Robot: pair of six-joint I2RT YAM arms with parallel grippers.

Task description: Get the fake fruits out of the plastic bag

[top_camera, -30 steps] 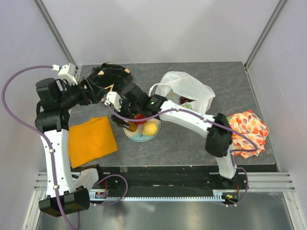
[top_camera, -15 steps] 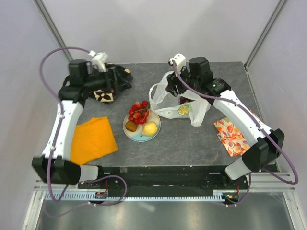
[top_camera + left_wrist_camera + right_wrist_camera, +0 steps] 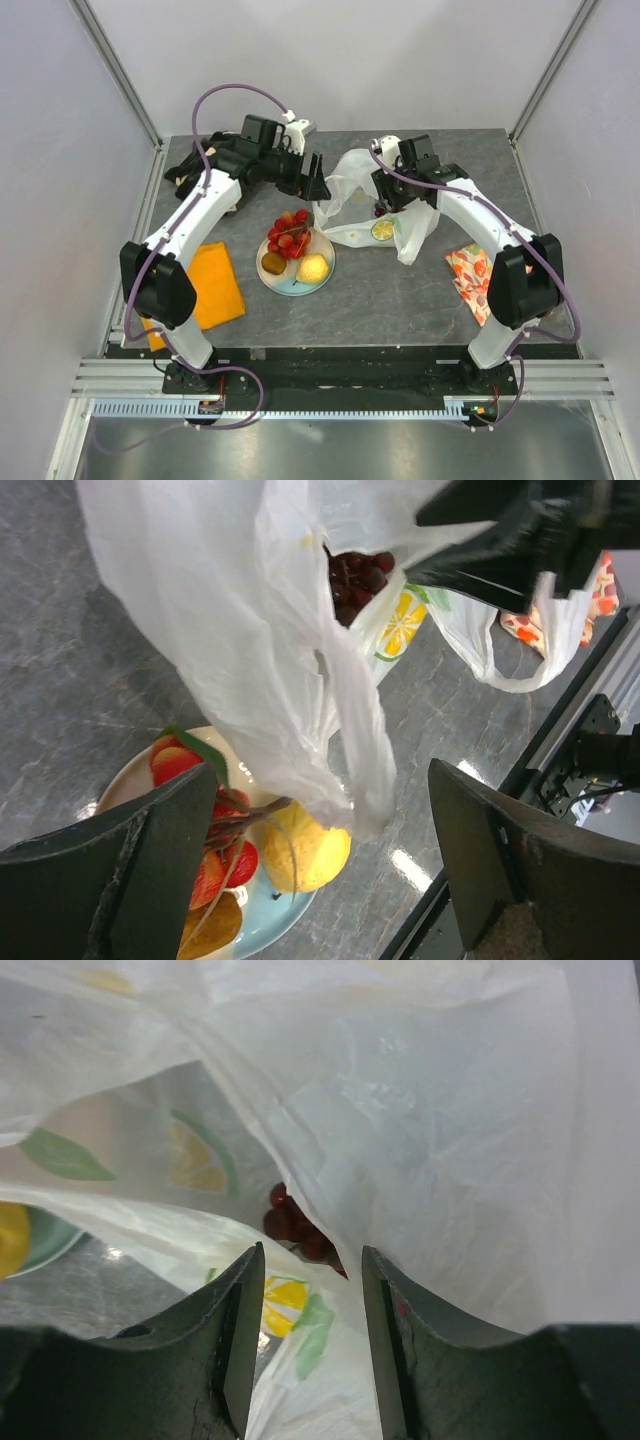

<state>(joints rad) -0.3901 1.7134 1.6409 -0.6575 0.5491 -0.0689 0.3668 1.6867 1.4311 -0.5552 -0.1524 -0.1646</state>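
Left fingers (image 3: 150,880) spread wide, empty. Right fingers (image 3: 205,1375) half closed around plastic bag (image 3: 415,235) fold, desk (image 3: 400,300) rear centre; grip unconfirmed. Pinch film only, lift mouth open, expose grape bunch (image 3: 355,578) inside.

The left end effector (image 3: 312,182) has swung from the tabletop's (image 3: 400,295) far-left corner to beside the crinkled white plastic bag (image 3: 352,180). The right end effector (image 3: 388,203) has lowered to its opening.
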